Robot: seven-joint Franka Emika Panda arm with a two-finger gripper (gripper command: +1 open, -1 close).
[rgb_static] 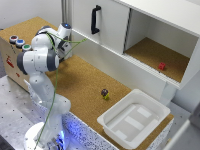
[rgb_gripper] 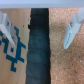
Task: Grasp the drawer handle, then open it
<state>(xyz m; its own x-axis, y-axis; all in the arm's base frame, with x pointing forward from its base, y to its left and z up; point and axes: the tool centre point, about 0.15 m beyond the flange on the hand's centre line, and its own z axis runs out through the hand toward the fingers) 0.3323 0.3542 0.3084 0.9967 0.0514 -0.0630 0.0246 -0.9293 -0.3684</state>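
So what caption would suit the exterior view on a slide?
Robot arm poised beside a wooden drawer, its black drawer handle not yet grasped.

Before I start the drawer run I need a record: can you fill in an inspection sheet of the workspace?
Surface: cork counter on a perforated metal base.
Job's things: drawer handle, black, on the wooden drawer; not yet grasped.
Clutter: white tub at the counter's edge; small dark and yellow object on the cork; red object in the open compartment; coloured buttons on a box.
Grippers: gripper has its jaws apart, holding nothing, over a dark strip; right at the handle.
Cables: green cable running along the arm.
Surroundings: white cabinet, white wall.
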